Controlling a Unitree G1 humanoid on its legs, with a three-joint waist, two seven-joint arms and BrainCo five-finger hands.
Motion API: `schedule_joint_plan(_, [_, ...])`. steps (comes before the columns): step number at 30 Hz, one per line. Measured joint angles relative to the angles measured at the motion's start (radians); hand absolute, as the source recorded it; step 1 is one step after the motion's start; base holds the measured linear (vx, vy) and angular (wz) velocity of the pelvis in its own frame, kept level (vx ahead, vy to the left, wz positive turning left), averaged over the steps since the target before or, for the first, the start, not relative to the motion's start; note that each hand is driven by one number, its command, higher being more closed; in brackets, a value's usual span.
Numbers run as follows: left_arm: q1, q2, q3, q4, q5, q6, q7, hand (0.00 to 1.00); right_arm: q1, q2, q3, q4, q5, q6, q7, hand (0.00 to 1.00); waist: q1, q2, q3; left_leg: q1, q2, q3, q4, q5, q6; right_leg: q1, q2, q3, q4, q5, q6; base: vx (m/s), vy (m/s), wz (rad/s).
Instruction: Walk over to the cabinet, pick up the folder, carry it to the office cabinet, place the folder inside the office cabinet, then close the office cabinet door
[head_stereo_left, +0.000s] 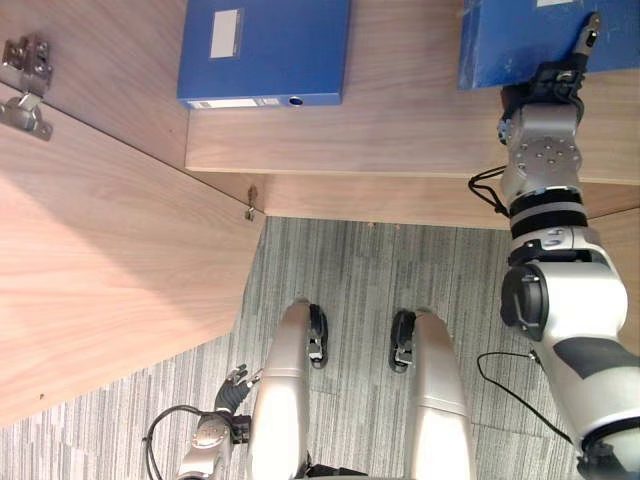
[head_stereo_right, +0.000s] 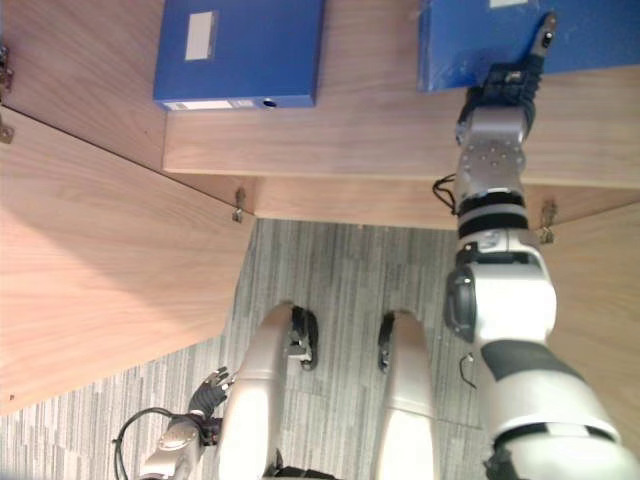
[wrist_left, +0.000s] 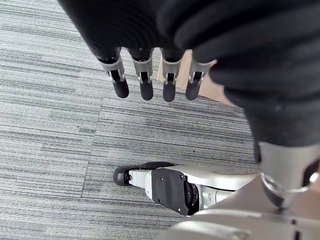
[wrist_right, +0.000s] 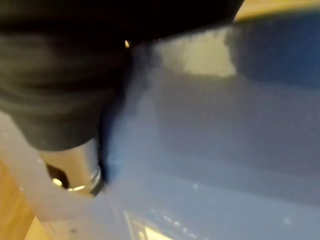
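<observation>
Wood shelf (head_stereo_left: 400, 130) spans the upper frame. Right hand (head_stereo_left: 553, 85) lies on the blue folder (head_stereo_left: 510, 45) at upper right; its grip cannot be read. Left hand (head_stereo_left: 232, 388) hangs slack, lower left. Seat the folder fully behind the shelf edge, clear of the door (head_stereo_left: 110, 280).

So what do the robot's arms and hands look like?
The right arm is shiny silver-grey, made of chunky rounded parts with black bands and round joints. The right robot hand has a dark ribbed cover over its back and wrist. The left robot hand has the same dark ribbed cover, and a row of silver fingers with dark rounded tips.
</observation>
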Motion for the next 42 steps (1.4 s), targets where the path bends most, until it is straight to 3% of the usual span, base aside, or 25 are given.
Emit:
schedule_joint_plan(10, [0.0,-0.001,0.005,-0.004,0.001,0.0,0.021,0.0,-0.004,-0.014,0.001,0.0,-0.017,-0.022,0.009,0.0,-0.003,0.0,0.0,-0.016,-0.005,-0.001,0.004,0.005,-0.002,-0.017,-0.005,0.001,0.012,-0.003,-0.001,0.01,0.057,0.02])
schedule_joint_plan(15, [0.0,-0.001,0.009,-0.006,0.001,-0.001,0.023,0.0,-0.004,-0.016,0.071,0.0,-0.132,0.0,0.031,0.0,-0.007,-0.001,0.0,-0.017,-0.005,-0.003,0.005,0.008,-0.007,-0.019,-0.005,-0.001,0.013,-0.004,0.0,0.01,0.06,0.0])
schedule_joint_plan(21, [0.0,0.001,0.014,-0.006,0.002,-0.005,0.023,0.0,0.001,-0.067,0.235,0.032,-0.363,0.092,0.101,0.0,-0.021,-0.001,0.001,-0.018,-0.005,-0.004,0.006,0.009,-0.008,-0.018,-0.005,-0.003,0.012,-0.004,0.0,0.01,0.073,0.0])
schedule_joint_plan(24, [0.0,0.007,0.009,-0.006,0.002,-0.011,0.02,0.0,0.008,-0.112,0.348,0.068,-0.629,0.165,0.149,0.0,-0.029,-0.003,0.002,-0.019,-0.005,-0.004,0.003,0.009,-0.008,-0.018,-0.005,-0.004,0.009,-0.004,0.0,0.02,0.08,0.0])
schedule_joint_plan(25, [0.0,0.013,0.005,-0.006,0.005,-0.014,0.018,0.0,0.022,-0.138,0.398,0.078,-0.815,0.2,0.18,0.0,-0.033,-0.004,0.003,-0.019,-0.005,-0.004,0.0,0.009,-0.008,-0.018,-0.005,-0.004,0.006,-0.004,0.0,0.03,0.095,0.0])
schedule_joint_plan(27, [0.0,0.018,0.003,-0.005,0.01,-0.02,0.016,0.0,0.028,-0.172,0.434,0.079,-0.944,0.22,0.205,0.0,-0.037,-0.004,0.005,-0.019,-0.005,-0.002,-0.005,0.009,-0.008,-0.019,-0.005,-0.003,0.002,-0.004,0.0,0.02,0.065,0.0])
schedule_joint_plan(30, [0.0,0.034,0.001,-0.006,0.011,-0.028,0.002,0.0,0.028,-0.213,0.441,0.079,-1.058,0.23,0.219,0.0,-0.04,-0.005,0.009,-0.019,-0.007,0.002,-0.019,0.014,-0.008,-0.022,-0.008,-0.002,-0.009,-0.003,0.001,0.03,0.075,0.02])
schedule_joint_plan(32, [0.001,0.041,0.001,-0.006,0.011,-0.033,-0.01,0.0,0.026,-0.236,0.451,0.07,-1.221,0.222,0.237,0.0,-0.041,-0.005,0.013,-0.019,-0.007,0.009,-0.034,0.016,-0.009,-0.028,-0.008,0.003,-0.016,-0.003,0.001,0.04,0.079,-0.01])
schedule_joint_plan(35, [0.002,0.041,0.004,-0.006,0.019,-0.038,-0.026,0.0,0.02,-0.254,0.475,0.048,-1.374,0.207,0.259,0.0,-0.045,-0.009,0.018,-0.019,-0.004,0.014,-0.046,0.016,-0.009,-0.034,-0.005,0.004,-0.022,-0.003,0.001,0.04,0.066,-0.03])
schedule_joint_plan(42, [0.004,0.046,0.028,-0.006,0.045,-0.04,-0.048,0.0,0.025,-0.255,0.492,0.036,-1.507,0.173,0.374,0.0,-0.046,-0.015,0.024,0.018,0.019,0.033,-0.077,0.018,-0.013,-0.012,0.008,0.001,-0.053,0.008,0.015,0.02,0.068,-0.11])
